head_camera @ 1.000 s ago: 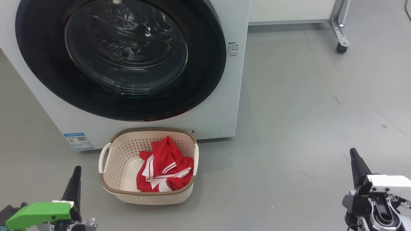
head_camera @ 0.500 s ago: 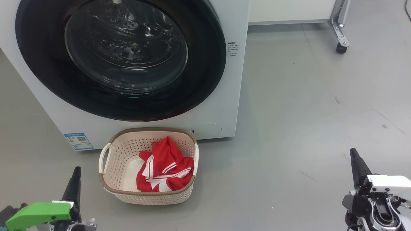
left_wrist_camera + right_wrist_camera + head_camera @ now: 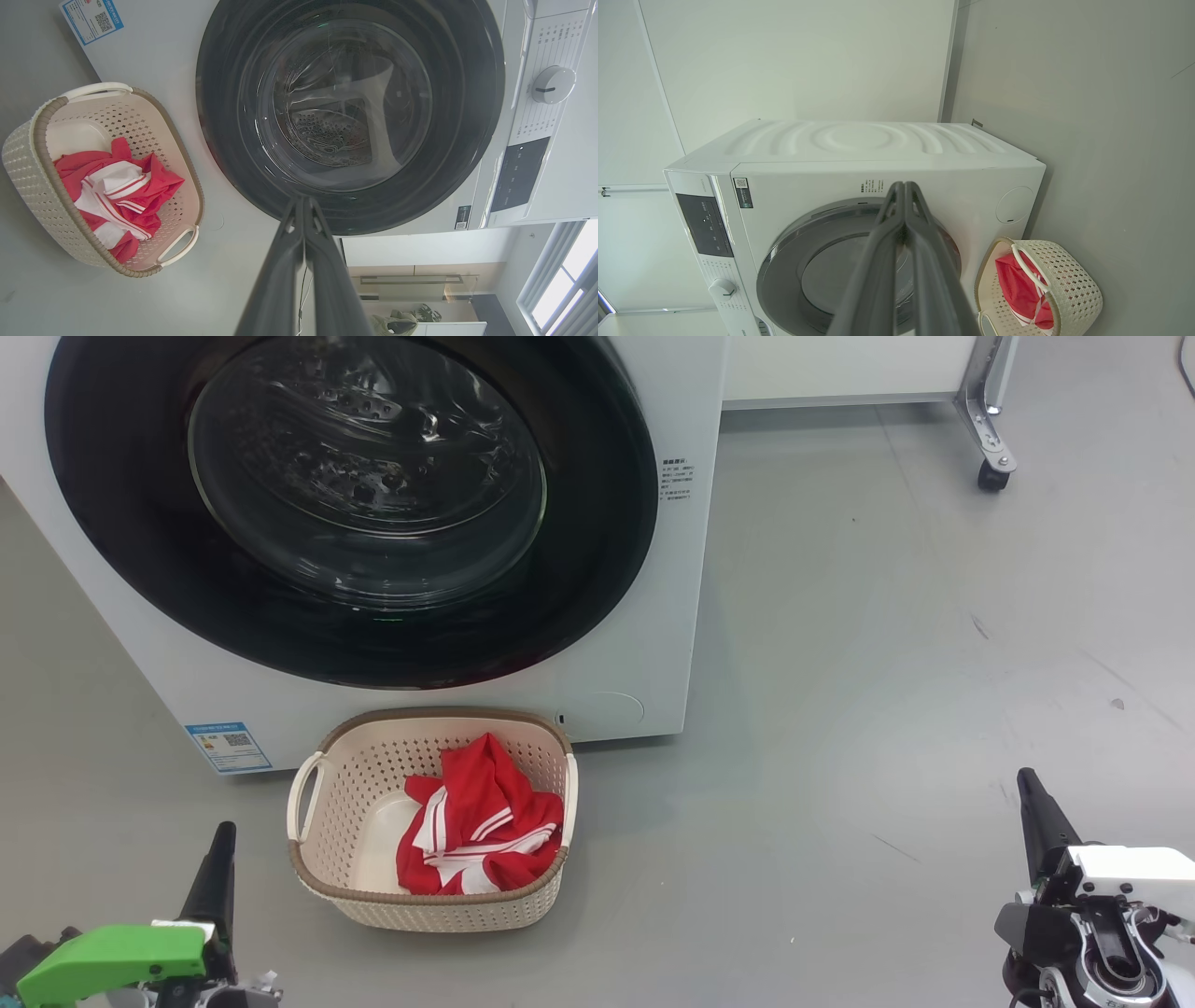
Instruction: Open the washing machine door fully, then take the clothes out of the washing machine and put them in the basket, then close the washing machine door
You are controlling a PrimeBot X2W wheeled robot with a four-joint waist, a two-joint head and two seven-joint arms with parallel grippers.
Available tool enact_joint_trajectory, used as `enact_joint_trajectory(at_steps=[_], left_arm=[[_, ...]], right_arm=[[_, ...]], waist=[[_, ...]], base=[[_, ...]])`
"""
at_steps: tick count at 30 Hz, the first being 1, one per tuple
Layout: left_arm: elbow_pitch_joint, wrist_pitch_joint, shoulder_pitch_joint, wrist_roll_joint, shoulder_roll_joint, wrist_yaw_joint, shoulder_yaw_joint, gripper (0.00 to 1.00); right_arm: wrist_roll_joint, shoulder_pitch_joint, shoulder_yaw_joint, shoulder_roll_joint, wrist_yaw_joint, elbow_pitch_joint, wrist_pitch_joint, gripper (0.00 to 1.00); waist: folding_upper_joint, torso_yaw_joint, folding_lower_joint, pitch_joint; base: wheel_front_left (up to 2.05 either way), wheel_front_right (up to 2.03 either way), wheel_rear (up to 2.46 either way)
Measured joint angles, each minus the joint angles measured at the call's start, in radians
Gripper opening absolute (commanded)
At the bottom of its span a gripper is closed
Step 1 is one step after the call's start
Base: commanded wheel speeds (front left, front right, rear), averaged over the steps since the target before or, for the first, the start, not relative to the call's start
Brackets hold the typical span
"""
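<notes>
Left gripper [image 3: 222, 840]: both fingers pressed flat together, nothing between them. Right gripper [image 3: 1030, 789]: same, tips together and empty. Both hang low over bare floor, touching nothing.

The washing machine door [image 3: 350, 495] sits ahead of and above my left fingertips. In the left wrist view its black rim lies straight beyond the tips [image 3: 302, 201], apart from them. It looks flush against the front of the washing machine [image 3: 653, 644], so I judge it shut. Whether the latch has caught, I cannot tell. Through the glass I see steel drum and no red.

The basket [image 3: 439, 715] stands on the floor just right of my left fingers and well left of my right ones, close against the machine's foot below the door. The clothes [image 3: 481, 831] lie inside it, bunched toward the side away from my left fingers, red with white stripes. The right wrist view has the basket off to the lower right of my right tips [image 3: 905, 187].

Step in hand, as I judge it: the tail end, with door opened, clothes moved and door closed all looking done. Next move calls for little: hold both grippers clear of basket and door. If the door proves unlatched, press closed left fingertips on the rim.
</notes>
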Motion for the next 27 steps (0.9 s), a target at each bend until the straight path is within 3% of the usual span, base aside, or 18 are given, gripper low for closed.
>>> enact_joint_trajectory(at_steps=[27], left_arm=[[0.004,0.000,-0.002,0.000,-0.002,0.000,0.003,0.00]], right_arm=[[0.000,0.000,-0.002,0.000,0.005,0.004,0.004,0.00]], waist=[[0.0000,0.000,0.0000,0.000]], base=[[0.00,0.00,0.00]])
